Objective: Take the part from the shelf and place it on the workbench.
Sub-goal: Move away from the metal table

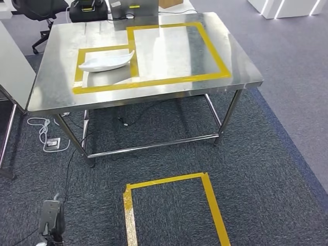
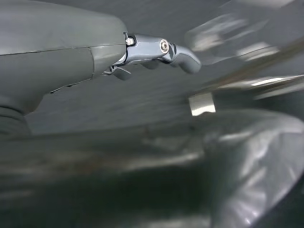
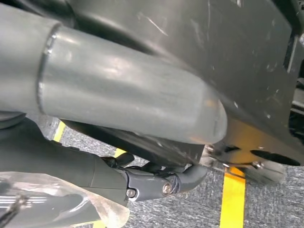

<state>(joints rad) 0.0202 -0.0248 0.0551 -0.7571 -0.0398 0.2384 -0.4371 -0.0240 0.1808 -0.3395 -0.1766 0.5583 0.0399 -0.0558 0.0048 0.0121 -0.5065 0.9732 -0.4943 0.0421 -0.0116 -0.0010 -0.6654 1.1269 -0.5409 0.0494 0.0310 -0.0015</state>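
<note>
Part on bench, ahead-left; both hands low and empty.

The white part [image 1: 106, 61] lies on the workbench [image 1: 247, 72] inside the smaller taped box [image 1: 79, 64], long axis across the bench, right tip a little farther off. It sits forward and left of centre, so nearer the left arm's side. The left hand [image 2: 157, 50] is blurred, fingers out straight, gripping nothing. The right hand [image 3: 157, 183] hangs above the floor tape [image 3: 232, 199], fingers loosely extended, nothing held. Placement looks done; no shelf sighted.
</note>
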